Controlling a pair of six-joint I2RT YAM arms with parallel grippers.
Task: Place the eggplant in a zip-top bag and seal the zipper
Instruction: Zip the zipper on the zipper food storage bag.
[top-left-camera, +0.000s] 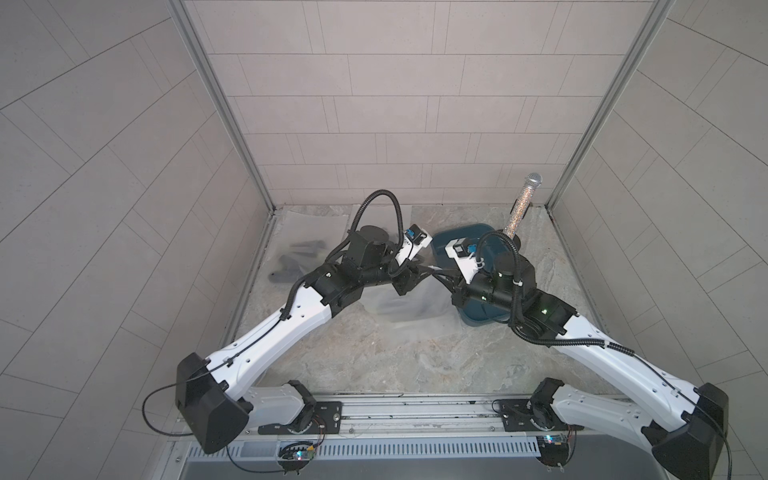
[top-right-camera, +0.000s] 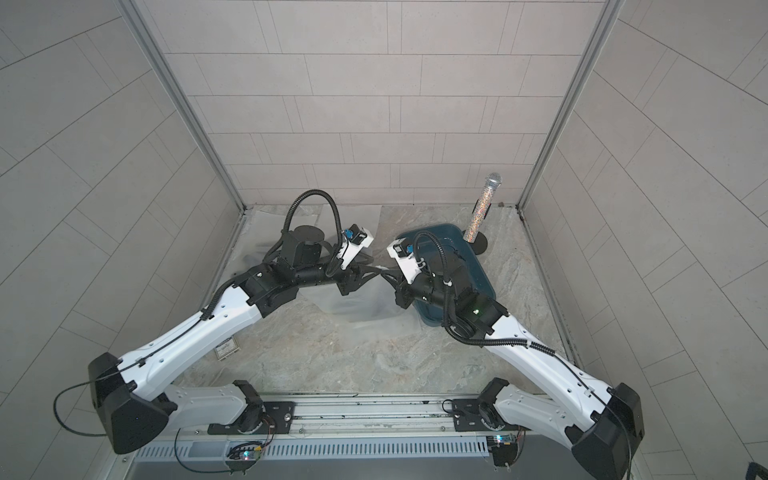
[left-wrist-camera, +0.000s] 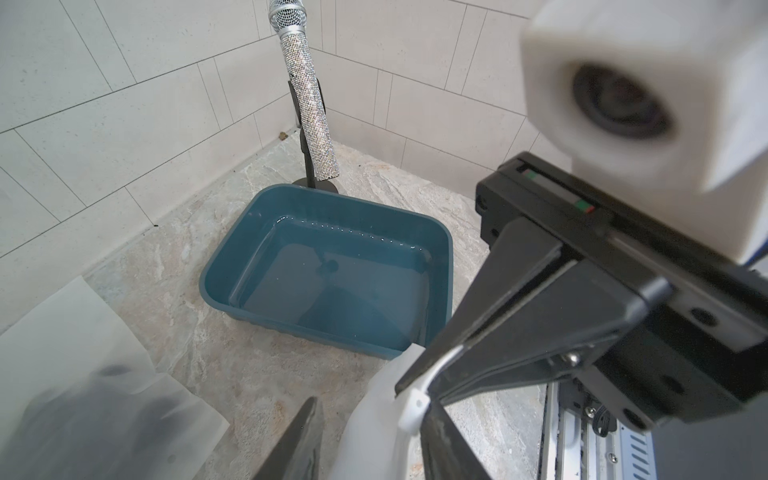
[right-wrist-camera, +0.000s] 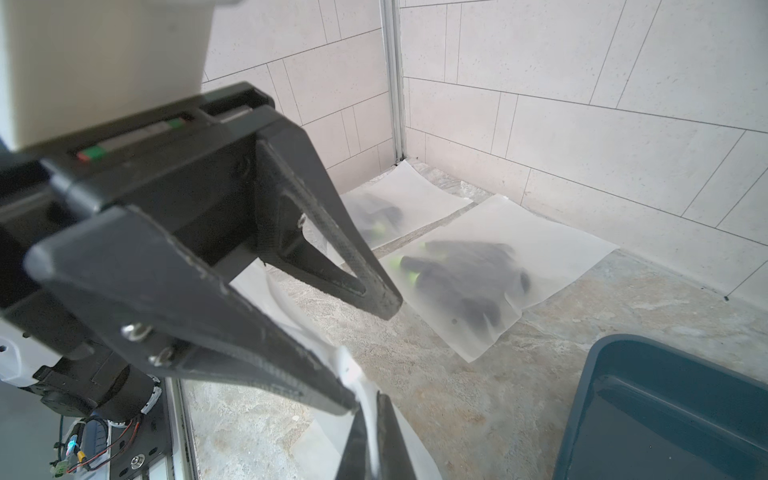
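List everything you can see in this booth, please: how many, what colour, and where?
filled frosted zip-top bags: two, whitish, flat at the table's back left.
dark eggplants with green stems: count unclear, inside those bags.
held frosted zip-top bag: one, whitish, mid-table; contents unclear.
rectangular plastic tub: one, teal, right of the held bag.
glittery microphone on a black stand: one, silver, back right corner.
small printed card: one, white, near the table's left edge.
marbled tabletop: one, grey-beige.
left gripper: one, black, open around the held bag's top edge.
right gripper: one, black, shut on that edge.
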